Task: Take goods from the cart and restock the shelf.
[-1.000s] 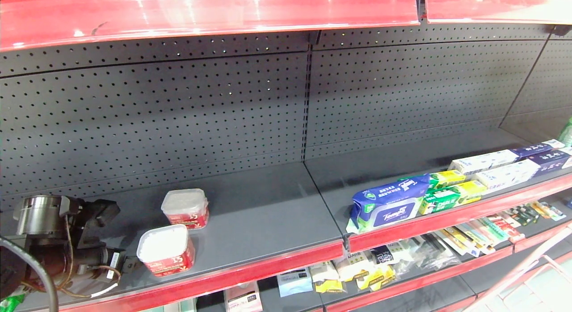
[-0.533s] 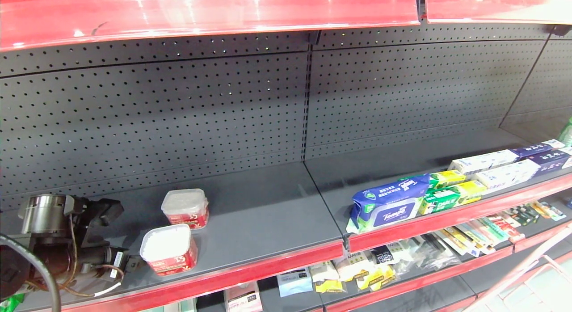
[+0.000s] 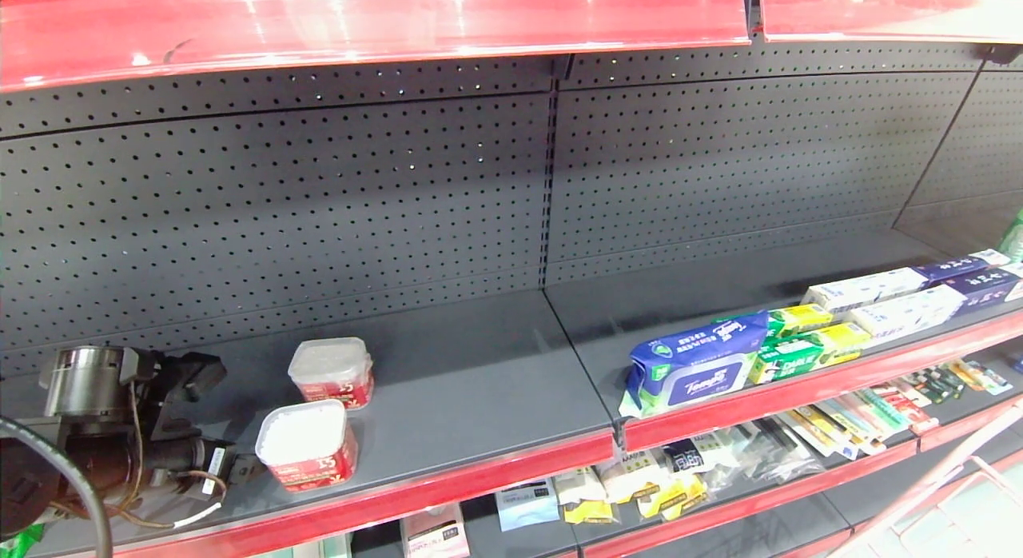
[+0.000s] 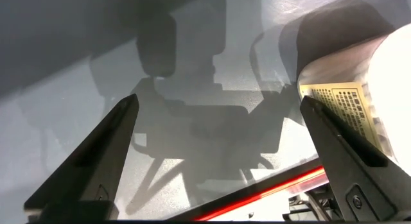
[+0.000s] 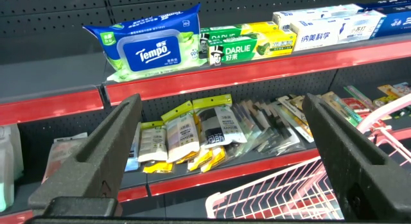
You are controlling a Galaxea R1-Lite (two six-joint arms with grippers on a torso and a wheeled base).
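Nearest you, your right claw [image 5: 221, 99] stands wide open and empty, with the pink cart [image 5: 276, 195] just beyond it. At the near left edge of the grey shelf [image 3: 479, 382], your left claw [image 4: 219, 101] is spread wide and grips nothing, with the near red tub [image 3: 306, 446] just beside one finger; whether they touch cannot be told. A second red tub [image 3: 332, 372] stands just behind the first, and a blue wipes pack [image 3: 691, 370] lies well to the right, beside the green toothpaste boxes [image 3: 799, 342].
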